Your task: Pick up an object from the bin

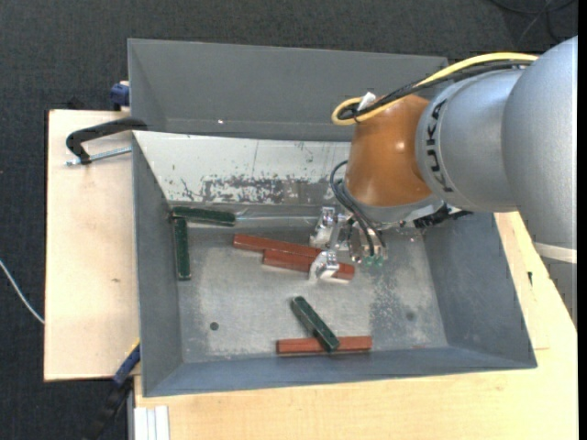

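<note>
Grey metal bin [156,273], seen from above: the KUKA arm [500,136] reaches in from the right of the frame, its orange cover [390,159] hanging over the bin's middle. The gripper [328,246] sits low at the centre of the floor, right at the right-hand end of two red-brown bars [275,250] that lie side by side and slightly staggered. Whether the gripper is apart or clamped cannot be told from this angle, as the wrist and its cables crowd the spot.

The nearer of the two bars, the lower one [293,262], runs under the gripper and looks like the piece in question. It lies flat on the bin floor and nothing shows it raised. Well apart from it, two green bars [182,250] form a corner at the left wall. A dark green bar [313,324] lies across another red-brown bar [298,346] near the lower edge.

The step in hand appears to be the grasp itself, at the bottom of the reach. The next move calls for a firm hold on the bar's end and a straight lift. Its neighbour lies so close that it may be dragged or tipped along.
</note>
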### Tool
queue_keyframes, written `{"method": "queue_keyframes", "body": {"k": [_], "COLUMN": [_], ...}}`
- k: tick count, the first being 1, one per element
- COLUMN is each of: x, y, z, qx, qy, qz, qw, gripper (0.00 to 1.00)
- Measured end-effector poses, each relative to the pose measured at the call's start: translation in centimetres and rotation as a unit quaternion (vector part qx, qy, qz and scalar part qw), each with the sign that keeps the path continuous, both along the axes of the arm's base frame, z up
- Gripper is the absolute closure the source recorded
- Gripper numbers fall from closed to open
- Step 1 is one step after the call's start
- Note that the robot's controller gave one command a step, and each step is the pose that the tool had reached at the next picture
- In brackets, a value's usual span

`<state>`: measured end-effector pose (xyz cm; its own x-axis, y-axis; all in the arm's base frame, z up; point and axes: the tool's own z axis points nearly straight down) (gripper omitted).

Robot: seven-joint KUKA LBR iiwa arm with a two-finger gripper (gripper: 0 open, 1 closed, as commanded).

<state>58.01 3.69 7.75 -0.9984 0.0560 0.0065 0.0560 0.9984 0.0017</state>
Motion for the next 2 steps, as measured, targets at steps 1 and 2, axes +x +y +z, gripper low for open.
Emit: {"method": "queue_keyframes", "body": {"k": [1, 2], "x": [0.0, 1.3], "y": [0.0, -0.8], "z": [0.0, 14.1], "qx": [0.0, 0.0], "qy": [-0.0001, -0.0065], "qz": [0.0, -0.03], "qw": [1.0, 0.9995], "gripper": [1.0, 1.0]}}
